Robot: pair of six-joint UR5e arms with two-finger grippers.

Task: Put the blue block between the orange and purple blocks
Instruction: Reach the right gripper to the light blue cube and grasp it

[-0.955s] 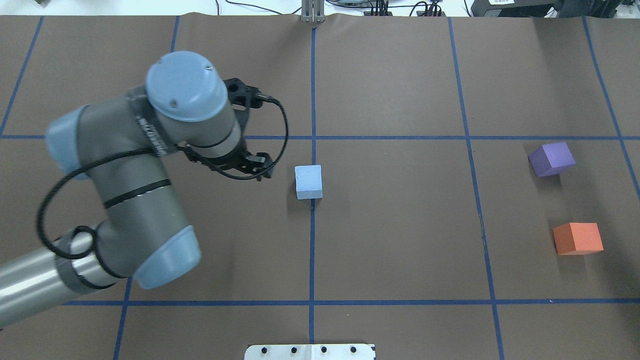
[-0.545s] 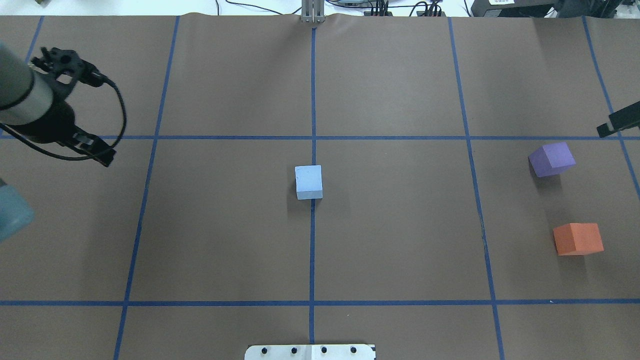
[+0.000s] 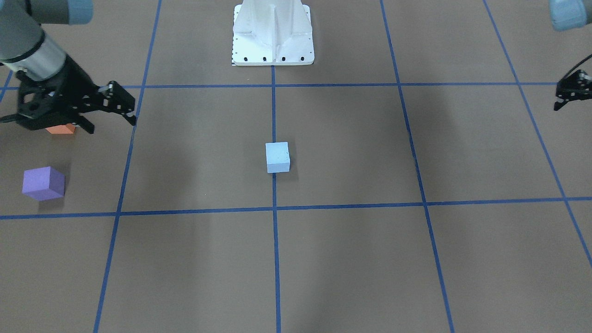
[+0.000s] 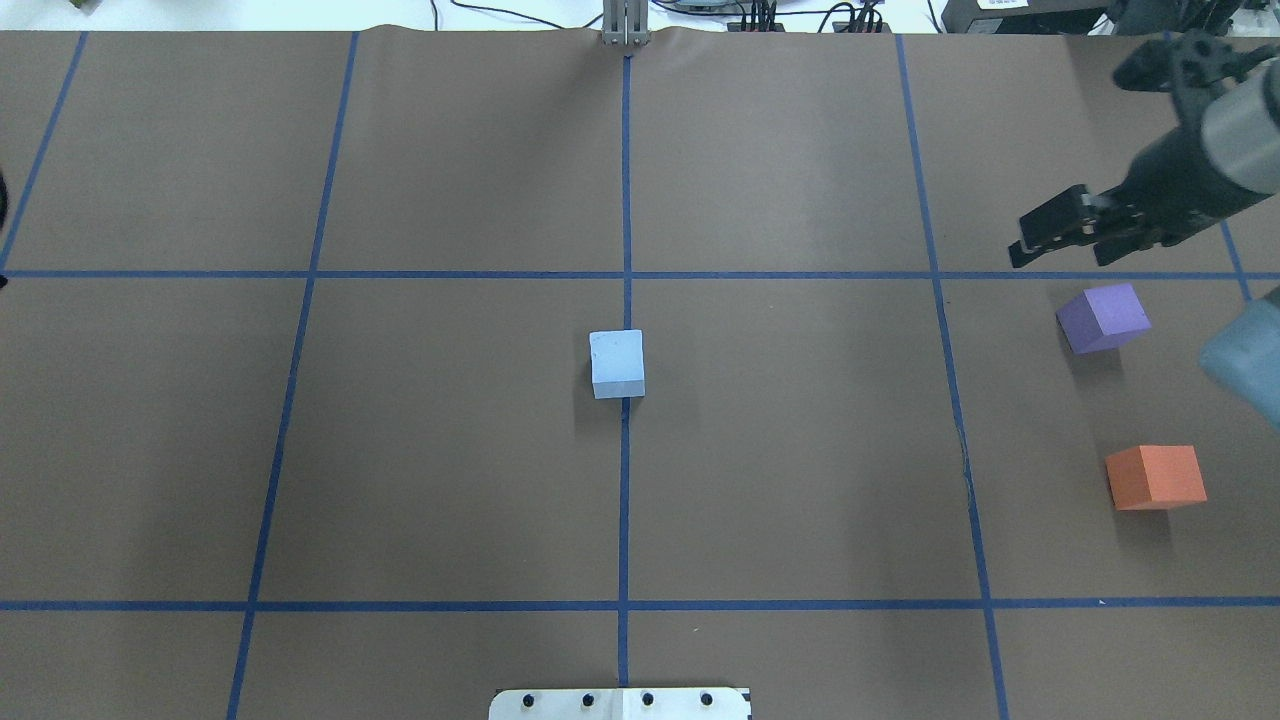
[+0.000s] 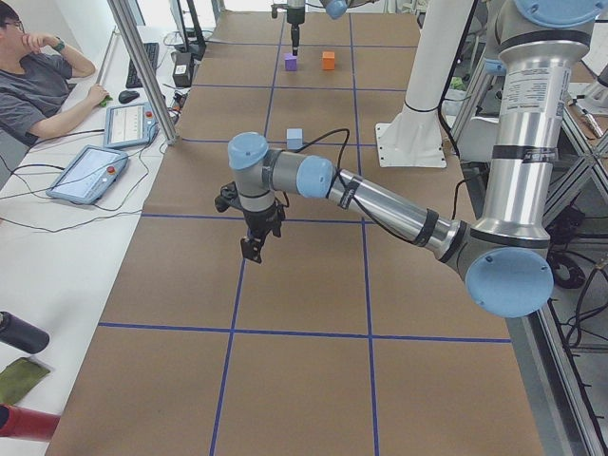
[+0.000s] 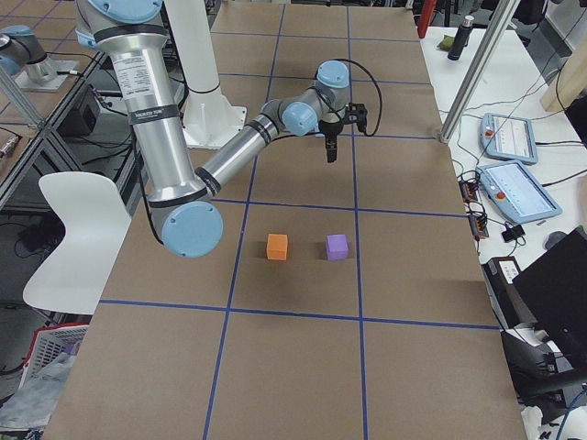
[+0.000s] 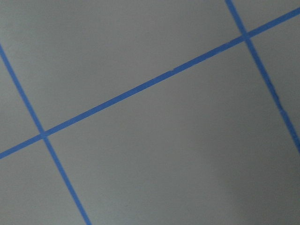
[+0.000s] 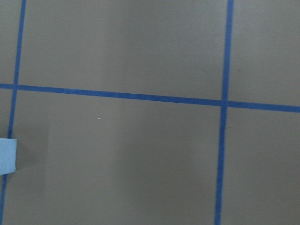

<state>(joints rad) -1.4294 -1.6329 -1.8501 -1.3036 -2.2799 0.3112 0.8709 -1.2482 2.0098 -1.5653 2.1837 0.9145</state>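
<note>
Nothing of the job was done at this point. The blue block (image 4: 617, 364) sat untouched at the middle of the table (image 4: 800, 480), squarely on the centre tape line (image 4: 624, 500), with no gripper near it. The purple block (image 4: 1103, 318) and the orange block (image 4: 1156, 477) stood well away on the robot's right side. There was a bare stretch of table between them, and that looked wide enough to take the third block.

The right gripper (image 4: 1058, 258) hung just beyond the purple block on the far side, its fingers apart and nothing between them. From across the table it partly covered the orange block. The left gripper (image 3: 566, 95) was out at the table's other edge, far from everything. Its fingers were apart too.

So the whole sequence was left:
- reach the blue block in the centre
- close on it and lift it
- carry it across to the right
- set it down in the gap between orange and purple

By position, the right arm looked the likelier one to do it.
</note>
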